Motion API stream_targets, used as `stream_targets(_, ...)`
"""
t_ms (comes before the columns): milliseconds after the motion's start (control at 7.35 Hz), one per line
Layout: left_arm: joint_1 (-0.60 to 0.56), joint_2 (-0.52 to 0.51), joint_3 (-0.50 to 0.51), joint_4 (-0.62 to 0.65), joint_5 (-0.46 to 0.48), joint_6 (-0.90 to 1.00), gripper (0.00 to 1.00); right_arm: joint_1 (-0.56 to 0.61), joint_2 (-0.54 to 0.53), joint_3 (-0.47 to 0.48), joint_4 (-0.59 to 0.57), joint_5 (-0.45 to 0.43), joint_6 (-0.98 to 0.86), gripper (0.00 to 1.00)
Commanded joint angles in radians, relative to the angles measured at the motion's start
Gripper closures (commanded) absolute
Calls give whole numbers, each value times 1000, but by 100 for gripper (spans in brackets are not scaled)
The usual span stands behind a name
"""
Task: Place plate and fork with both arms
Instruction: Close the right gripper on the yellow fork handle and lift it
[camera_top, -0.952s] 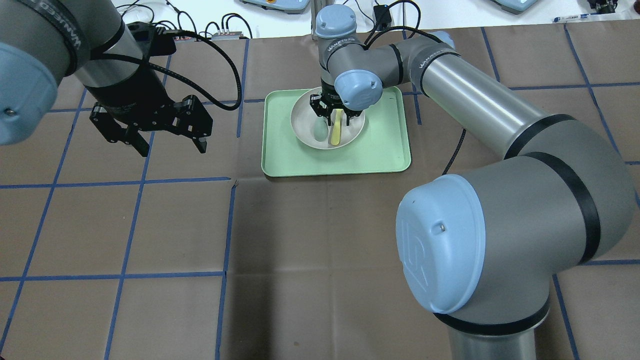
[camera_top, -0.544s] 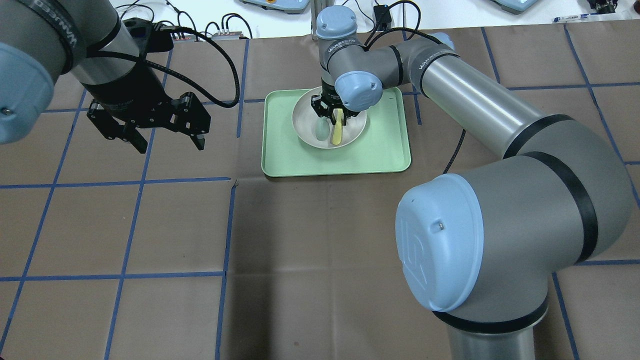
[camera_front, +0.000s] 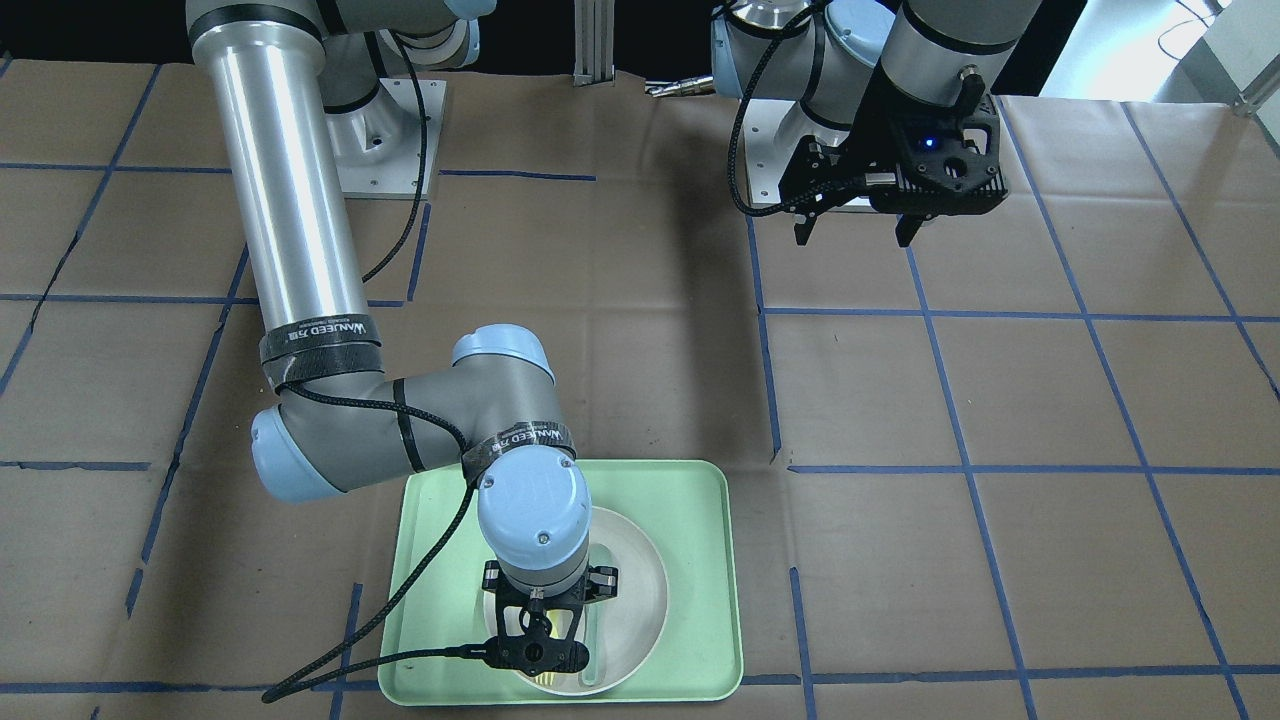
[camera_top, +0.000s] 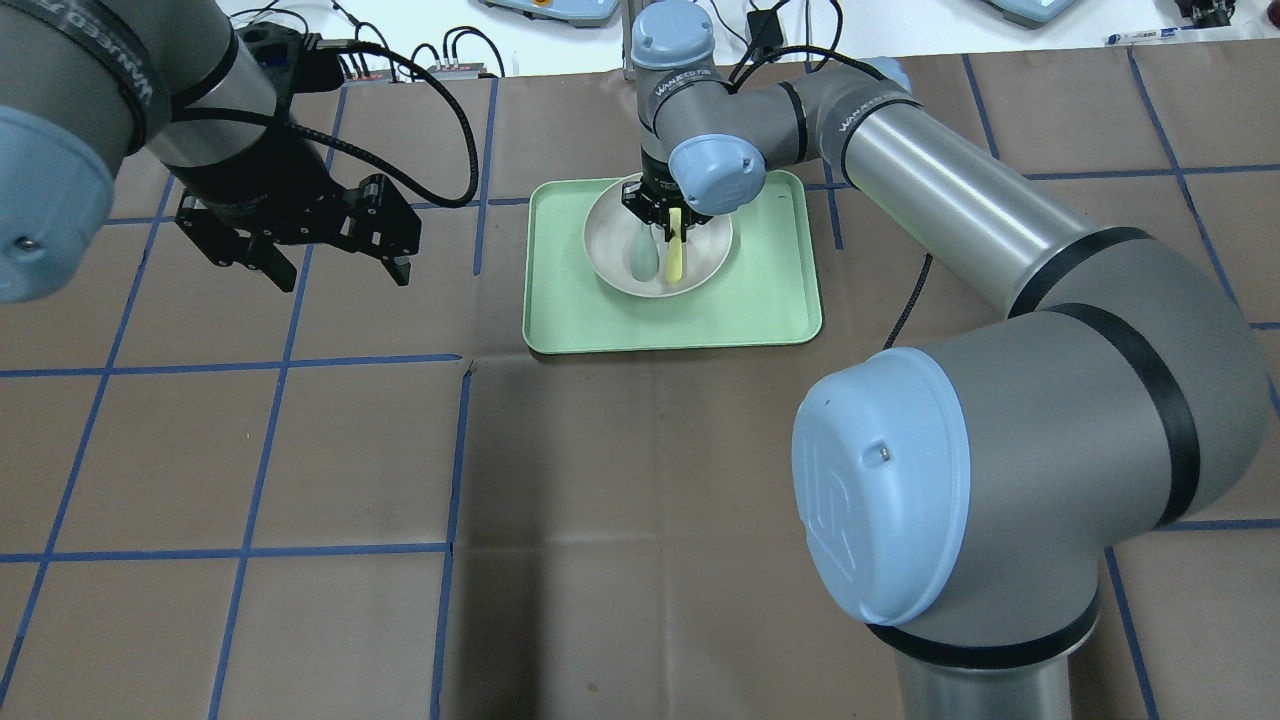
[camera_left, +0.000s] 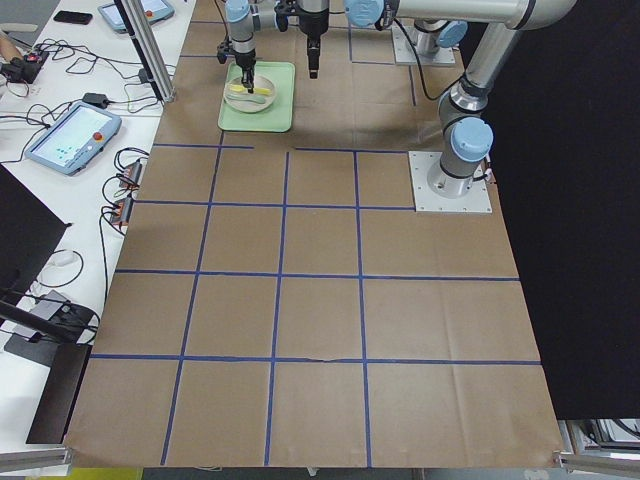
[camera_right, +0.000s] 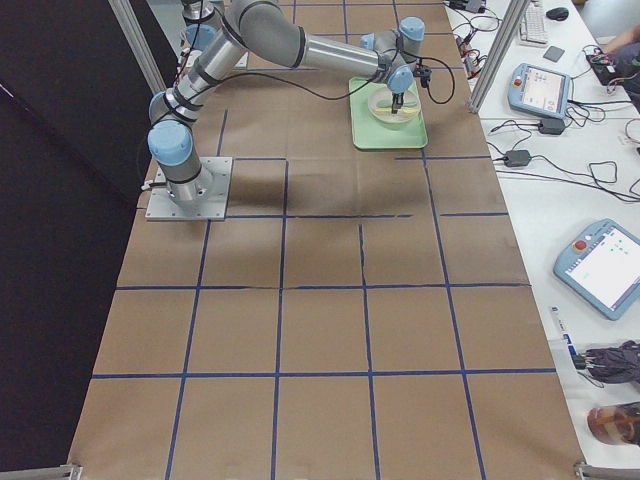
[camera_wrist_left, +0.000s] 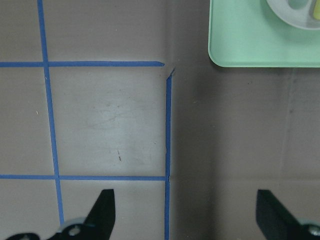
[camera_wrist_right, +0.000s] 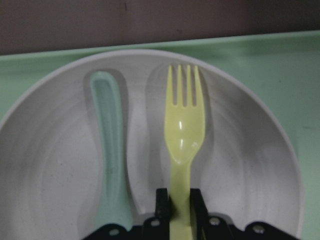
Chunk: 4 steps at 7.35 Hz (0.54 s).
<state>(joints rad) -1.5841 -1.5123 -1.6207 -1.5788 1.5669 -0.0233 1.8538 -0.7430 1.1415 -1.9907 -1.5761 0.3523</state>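
The off-white plate (camera_top: 706, 256) sits in the mint-green tray (camera_top: 770, 300). The pale-yellow fork (camera_top: 675, 262) and a grey-green spoon (camera_top: 643, 258) lie side by side in it. My right gripper (camera_top: 668, 216) reaches down into the plate's far side and is shut on the fork's handle. In the right wrist view the fork (camera_wrist_right: 184, 135) runs out from between the fingers (camera_wrist_right: 162, 204), tines pointing away, beside the spoon (camera_wrist_right: 111, 150). My left gripper (camera_top: 342, 275) is open and empty, hovering above the table left of the tray.
The table is brown paper with a blue tape grid. The left wrist view shows the tray's corner (camera_wrist_left: 250, 40) ahead and to the right of the left gripper (camera_wrist_left: 186, 220). Cables and control boxes lie past the table's far edge (camera_top: 440, 68).
My right gripper's jaws have drawn in around the fork's handle, and it has shifted slightly toward the far edge. My left gripper has barely moved.
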Motion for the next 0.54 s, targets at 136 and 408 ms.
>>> stream_targets(136,1,6,-1,-3,5,-1,0,8,-36,-29,54,1,1,97)
stream_targets(408,4,12,-1,-10,5,-1,0,-2,-106,-11,145,-1,-15,97)
